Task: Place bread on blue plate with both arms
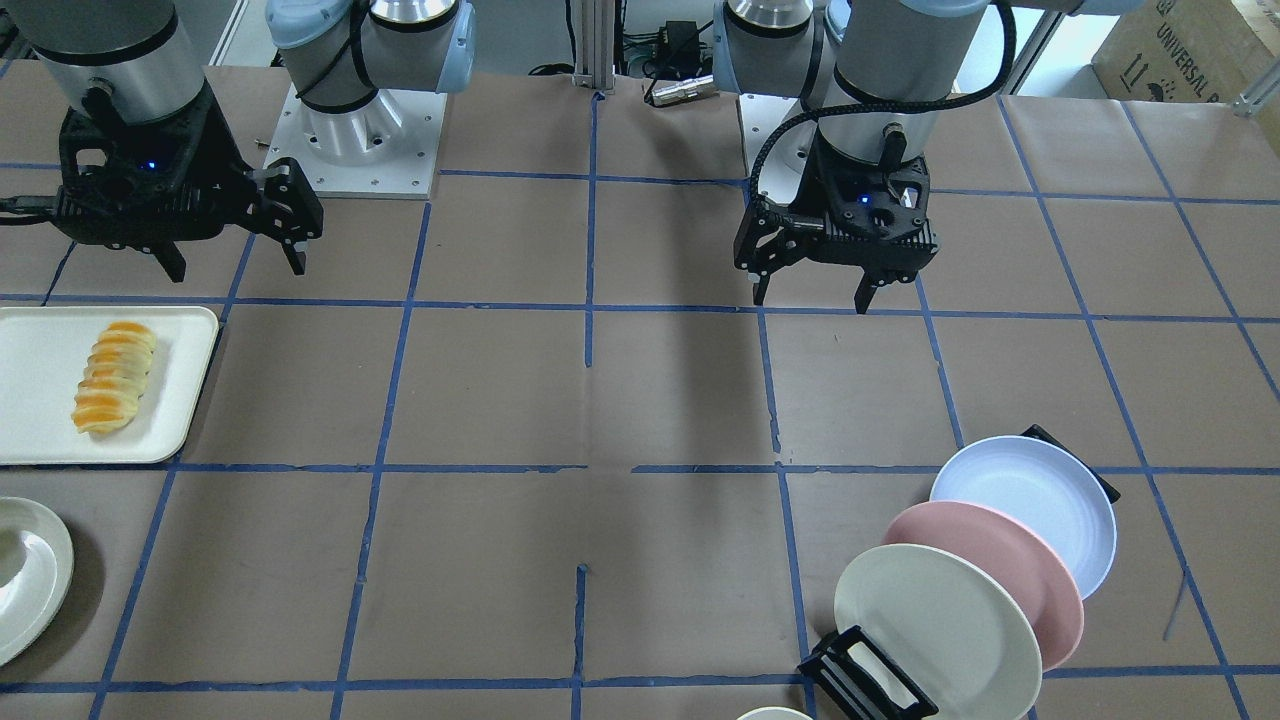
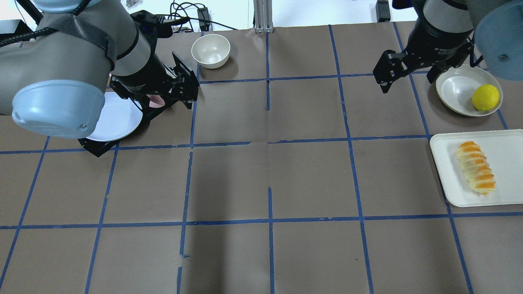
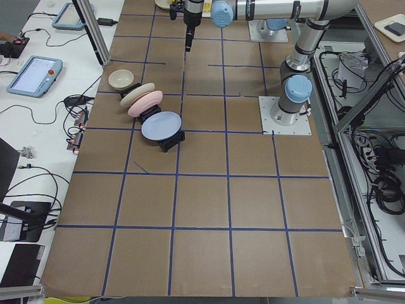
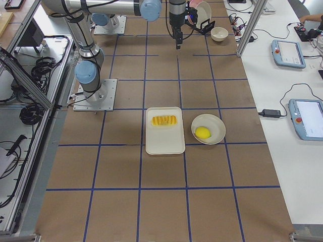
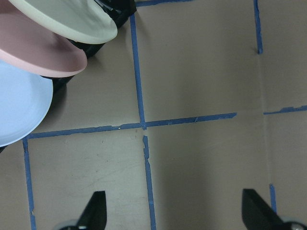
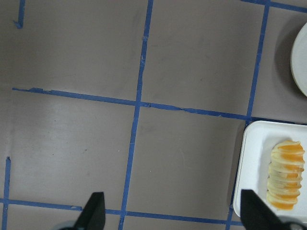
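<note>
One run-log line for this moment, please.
phase: before grasp | bread: on white tray | blue plate: in rack beside pink plate | left end effector: open, empty | right end effector: open, empty

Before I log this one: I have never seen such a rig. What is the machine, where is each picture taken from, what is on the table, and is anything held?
The machine is two jointed arms at a brown table, each ending in a black two-finger gripper. Two pictures look down from opposite long sides, two from the table's ends, two from cameras on the wrists. The left gripper and the right gripper are open and hold nothing. The bread lies on a white tray. The blue plate leans in a black rack beside a pink plate and a cream plate. A lemon sits in a shallow bowl; a small bowl stands empty.
</note>
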